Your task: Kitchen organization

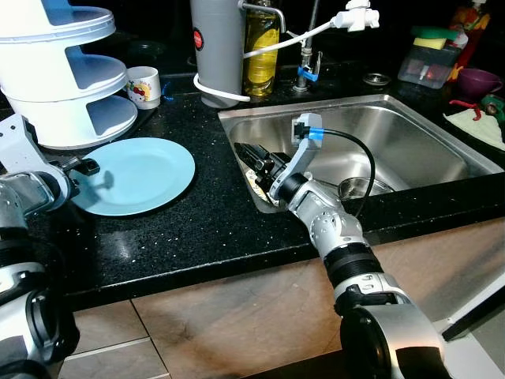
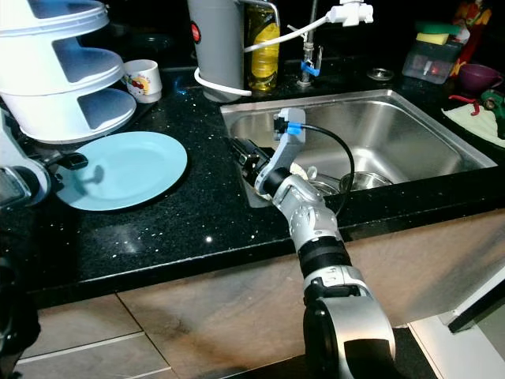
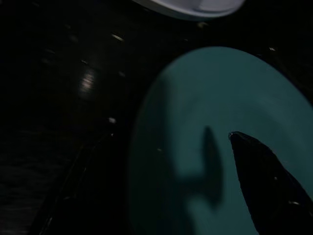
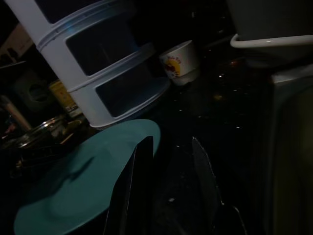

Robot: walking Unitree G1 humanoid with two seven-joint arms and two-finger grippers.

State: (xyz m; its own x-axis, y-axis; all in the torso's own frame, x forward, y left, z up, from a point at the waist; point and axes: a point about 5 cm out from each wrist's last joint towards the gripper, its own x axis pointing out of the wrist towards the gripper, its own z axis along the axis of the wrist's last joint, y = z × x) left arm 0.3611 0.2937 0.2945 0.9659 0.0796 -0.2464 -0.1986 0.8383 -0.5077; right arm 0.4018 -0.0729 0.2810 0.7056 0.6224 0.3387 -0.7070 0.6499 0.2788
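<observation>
With the left pincer (image 1: 85, 166) open and empty over the round light-blue plate (image 1: 138, 174) on the black speckled tabletop (image 1: 197, 229), and the right pincer (image 1: 256, 162) parted, empty, at the steel sink's (image 1: 410, 134) rim nearer the plate, gripping the plate's edge seems next.

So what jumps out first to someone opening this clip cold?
The light blue plate lying flat on the black countertop in front of the white tiered rack, with the left gripper at its near-left edge. Then the right gripper reaching over the left rim of the steel sink, fingers apart and empty.
</observation>
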